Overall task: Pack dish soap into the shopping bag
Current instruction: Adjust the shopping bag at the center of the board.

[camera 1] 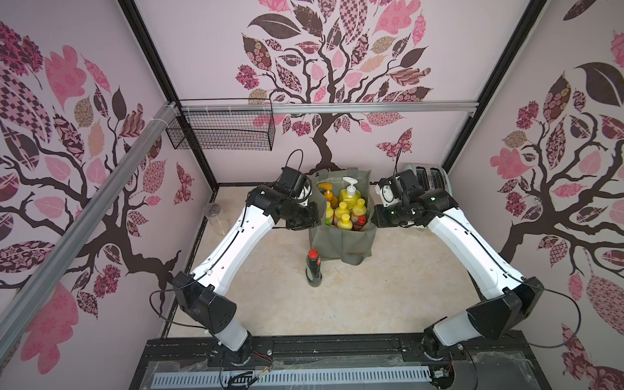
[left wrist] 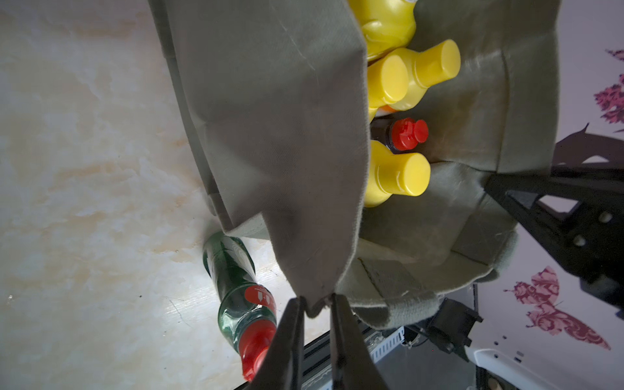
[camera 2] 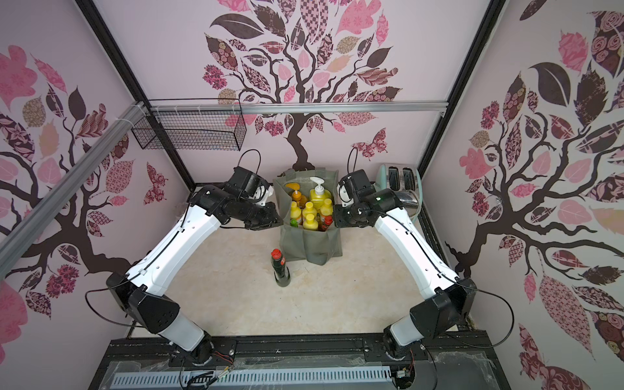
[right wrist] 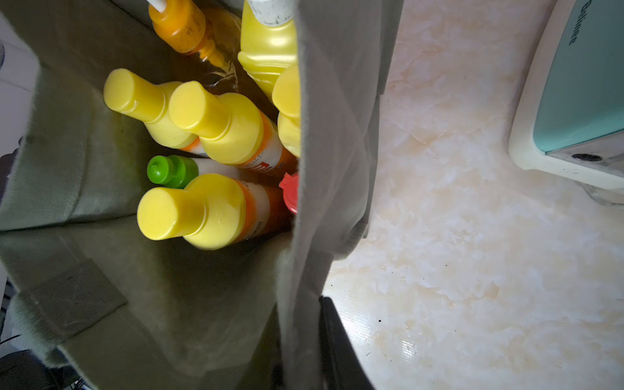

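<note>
- The only lettering that can be read is on the mint-and-cream toaster (right wrist: 580, 84). It starts "Beline" and runs up the toaster's side.
- The small bottles carry orange-and-white labels, but their print is too small to read.
- The grey-green shopping bag (camera 1: 341, 239) stands upright at the middle of the marbled table (camera 1: 371, 297), with its mouth open.
- Eight dish soap bottles stand inside it:
  - one orange pump bottle (right wrist: 182, 27)
  - one yellow pump bottle (right wrist: 266, 44) with a white pump
  - four yellow-capped bottles (right wrist: 216, 125)
  - one green-capped bottle (right wrist: 169, 170)
  - one red-capped bottle (left wrist: 407, 133)
- A ninth, a dark green bottle (camera 1: 313, 268) with a red cap, stands on the table just in front of the bag. Its red label has white marks that cannot be read.
- The left gripper (left wrist: 317, 304) has its jaws pinched on the rim of the bag's side wall.
- The right gripper (right wrist: 305, 304) is at the opposite wall. The fabric runs between its jaws, which are closed on it. Only the outer finger (right wrist: 332, 337) shows plainly.
- One clear glass jar (camera 1: 216, 219) stands by the left wall, and one black wire basket (camera 1: 223, 131) hangs above it.
</note>
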